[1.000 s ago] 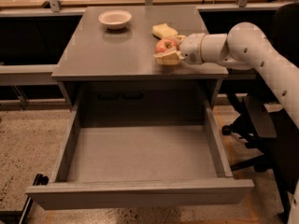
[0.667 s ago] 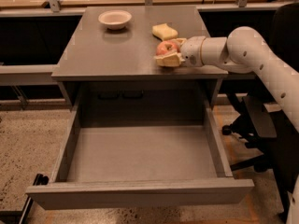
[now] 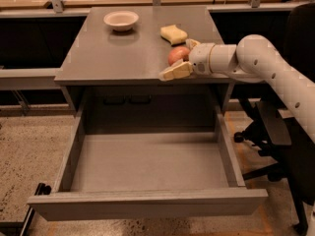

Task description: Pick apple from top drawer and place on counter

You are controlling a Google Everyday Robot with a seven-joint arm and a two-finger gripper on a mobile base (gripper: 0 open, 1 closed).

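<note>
Jaws stand spread on the gripper (image 3: 175,59), one on each side of the apple (image 3: 178,54). The near one lies low along the front edge of the worktop (image 3: 123,53) and looks just clear of the fruit. The far one sits behind the apple's upper right side, very close to it. Nothing appears to be clamped, and the apple rests on the worktop itself, near the front right corner.

Nearest the camera, the top drawer (image 3: 147,203) is pulled fully out. Its flat grey front panel runs across the bottom of the view and its plain grey floor is bare. A speckled floor (image 3: 29,146) shows to the left of it. A dark office chair (image 3: 275,132) stands to the right, beside the cabinet.

Above the drawer opening, the white arm (image 3: 266,63) reaches in from the right at worktop height. Its wrist ends just right of the apple.

Further back on the worktop, a yellow sponge (image 3: 173,34) lies just behind the apple and the far jaw, apart from the fruit. Beyond that, toward the back left, a white bowl (image 3: 121,19) sits upright, well apart from both the sponge and the apple.
</note>
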